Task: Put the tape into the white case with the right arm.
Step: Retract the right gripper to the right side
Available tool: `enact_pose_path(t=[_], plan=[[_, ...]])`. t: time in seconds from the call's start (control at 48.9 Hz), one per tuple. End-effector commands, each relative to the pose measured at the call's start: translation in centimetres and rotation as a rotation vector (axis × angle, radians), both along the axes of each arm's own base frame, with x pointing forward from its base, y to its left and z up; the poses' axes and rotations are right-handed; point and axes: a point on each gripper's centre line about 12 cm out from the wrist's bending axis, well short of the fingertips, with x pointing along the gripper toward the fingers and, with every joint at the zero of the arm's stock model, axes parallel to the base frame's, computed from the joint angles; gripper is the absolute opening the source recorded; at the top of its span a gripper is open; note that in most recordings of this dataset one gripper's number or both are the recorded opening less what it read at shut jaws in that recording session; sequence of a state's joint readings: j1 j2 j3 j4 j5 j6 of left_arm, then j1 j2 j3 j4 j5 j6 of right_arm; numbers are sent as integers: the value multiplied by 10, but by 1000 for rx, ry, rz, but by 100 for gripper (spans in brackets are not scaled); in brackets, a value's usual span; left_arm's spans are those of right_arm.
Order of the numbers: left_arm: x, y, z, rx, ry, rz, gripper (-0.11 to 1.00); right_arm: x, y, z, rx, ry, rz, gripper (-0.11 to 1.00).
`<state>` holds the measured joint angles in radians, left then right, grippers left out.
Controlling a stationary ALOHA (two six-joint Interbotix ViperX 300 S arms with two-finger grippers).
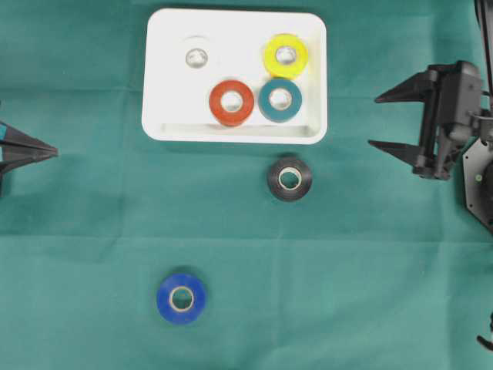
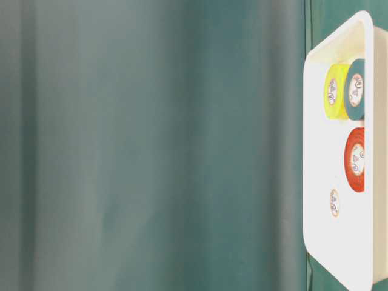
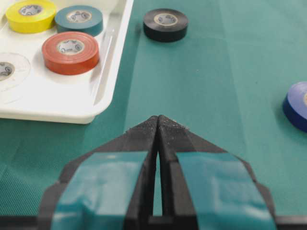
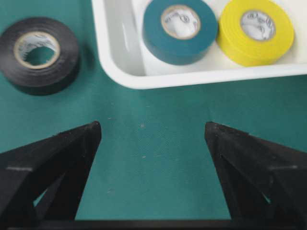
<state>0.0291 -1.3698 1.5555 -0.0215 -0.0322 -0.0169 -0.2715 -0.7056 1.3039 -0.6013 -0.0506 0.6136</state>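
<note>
The black tape [image 1: 290, 179] lies flat on the worktop [image 1: 347, 308] just outside the white case [image 1: 235, 23], to the front left of the right pincer [image 1: 373, 122], which stands spread and empty, nearer than the pressed-shut left pincer [image 1: 54, 152].

Relative to the white case [image 1: 154, 116], bare green table [image 1: 92, 231] is seen on every side. Just beside its near rim, toward the right, the black tape roll [image 1: 290, 179] is found, with clear cloth all around it. Well apart from that rim, the blue tape roll [image 1: 182, 297] lies alone. Between the case and the right gripper [image 1: 373, 122], whose fingers [image 1: 400, 91] are spread wide, nothing is placed. Inside the case, the right half is crowded by rolls; its left half is largely free.
</note>
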Motion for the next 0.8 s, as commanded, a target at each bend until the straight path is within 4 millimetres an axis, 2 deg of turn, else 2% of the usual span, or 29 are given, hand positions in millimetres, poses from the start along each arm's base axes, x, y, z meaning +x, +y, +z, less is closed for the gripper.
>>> enact_pose_path(t=[0.0, 0.164, 0.43, 0.778], plan=[[1, 0, 5, 0, -11, 3, 0, -3, 2, 5, -6, -44, 6, 72], [1, 0, 5, 0, -11, 3, 0, -11, 4, 9, -18, -84, 5, 72], [1, 0, 5, 0, -11, 3, 0, -16, 8, 2, -4, -92, 20, 72], [1, 0, 4, 0, -9, 3, 0, -16, 37, -3, 19, -120, 183, 72]])
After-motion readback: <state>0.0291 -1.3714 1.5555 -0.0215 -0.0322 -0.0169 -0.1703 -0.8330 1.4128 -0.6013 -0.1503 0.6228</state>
